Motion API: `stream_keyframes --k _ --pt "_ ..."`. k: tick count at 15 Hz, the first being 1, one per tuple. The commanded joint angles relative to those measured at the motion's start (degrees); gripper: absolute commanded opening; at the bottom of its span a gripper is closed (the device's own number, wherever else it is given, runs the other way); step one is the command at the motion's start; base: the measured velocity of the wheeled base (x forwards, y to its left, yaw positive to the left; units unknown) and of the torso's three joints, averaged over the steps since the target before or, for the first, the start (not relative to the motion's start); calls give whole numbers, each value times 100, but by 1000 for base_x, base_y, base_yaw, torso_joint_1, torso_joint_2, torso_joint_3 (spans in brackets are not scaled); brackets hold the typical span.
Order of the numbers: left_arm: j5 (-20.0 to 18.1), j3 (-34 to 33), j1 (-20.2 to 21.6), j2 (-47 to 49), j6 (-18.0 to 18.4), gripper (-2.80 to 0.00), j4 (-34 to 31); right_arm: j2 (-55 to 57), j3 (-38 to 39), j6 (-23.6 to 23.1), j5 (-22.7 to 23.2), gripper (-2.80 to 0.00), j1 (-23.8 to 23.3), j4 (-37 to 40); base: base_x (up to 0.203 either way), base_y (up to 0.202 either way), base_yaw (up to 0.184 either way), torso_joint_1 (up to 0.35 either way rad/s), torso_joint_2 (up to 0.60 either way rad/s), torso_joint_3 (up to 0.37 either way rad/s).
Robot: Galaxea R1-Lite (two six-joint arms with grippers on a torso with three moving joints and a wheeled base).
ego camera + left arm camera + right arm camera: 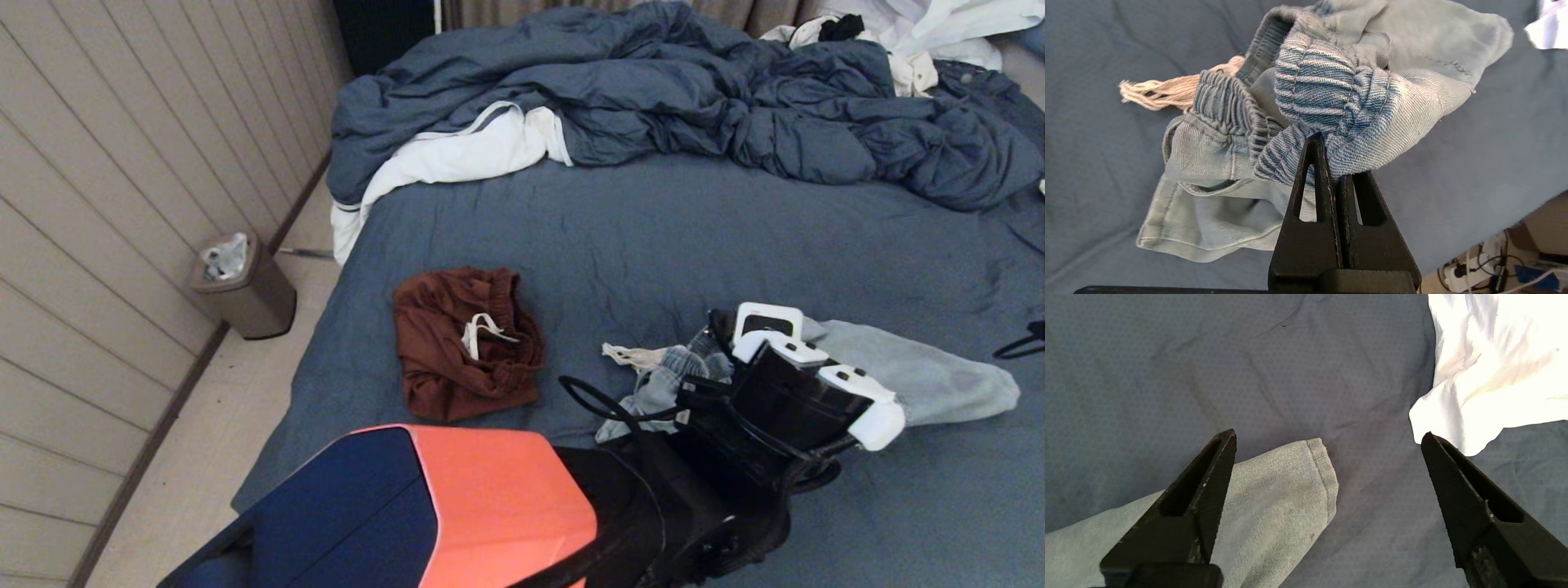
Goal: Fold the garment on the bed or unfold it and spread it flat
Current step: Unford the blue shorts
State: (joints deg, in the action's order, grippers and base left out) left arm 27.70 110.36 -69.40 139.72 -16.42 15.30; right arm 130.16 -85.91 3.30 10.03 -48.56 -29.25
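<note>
Light denim shorts (922,376) lie crumpled on the bed (653,237), which has a slate-blue sheet. My left gripper (1333,157) is shut on the gathered elastic waistband (1327,85), which bunches up over the fingertips. In the head view the left wrist (784,384) hides those fingers. The pale drawstring (1155,92) trails off to one side. My right gripper (1327,435) hangs open just above the sheet, over the hem of one denim leg (1274,490), touching nothing. Dark maroon shorts (461,343) with a white drawstring lie in a heap further left.
A rumpled blue duvet (694,90) and white linens (457,155) fill the far side of the bed. A white cloth (1494,367) lies close to the right gripper. A brown bin (245,286) stands on the floor by the left wall.
</note>
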Motion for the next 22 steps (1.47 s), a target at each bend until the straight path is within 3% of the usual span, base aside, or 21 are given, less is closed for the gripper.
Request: stream_keyframes --k 1,9,11,12,13,16,18,20,22 --pt "75 12 127 100 -12 0 59 -26 13 4 7 0 13 -20 0 0 0 0 0 0" --pt "249 -227 -207 -524 -38 0 57 -268 184 49 106 0 72 24 0 0 0 0 0 0" --pt "277 -576 -203 -948 -68 0 44 -535 386 94 197 0 188 68 0 0 0 0 0 0" --pt "278 -1030 -185 -1332 -97 -280 55 -755 536 122 266 0 322 166 0 0 0 0 0 0" --pt "279 -1545 -145 -1756 -142 -280 59 -1015 704 140 330 -280 505 324 0 0 0 0 0 0" --pt "250 -3433 213 -3198 -307 -280 -1 -1651 932 205 388 -280 1540 1030 0 0 0 0 0 0" --pt "217 -4546 783 -3947 -470 -280 -26 -1711 761 246 343 -280 2317 1324 0 0 0 0 0 0" --pt "191 -5244 1355 -4302 -962 -280 -16 -1508 260 282 12 -280 3169 1668 0 0 0 0 0 0" --pt "-3 -5500 1721 -4362 -1186 -280 -3 -948 -384 343 -526 -280 3800 1903 0 0 0 0 0 0"
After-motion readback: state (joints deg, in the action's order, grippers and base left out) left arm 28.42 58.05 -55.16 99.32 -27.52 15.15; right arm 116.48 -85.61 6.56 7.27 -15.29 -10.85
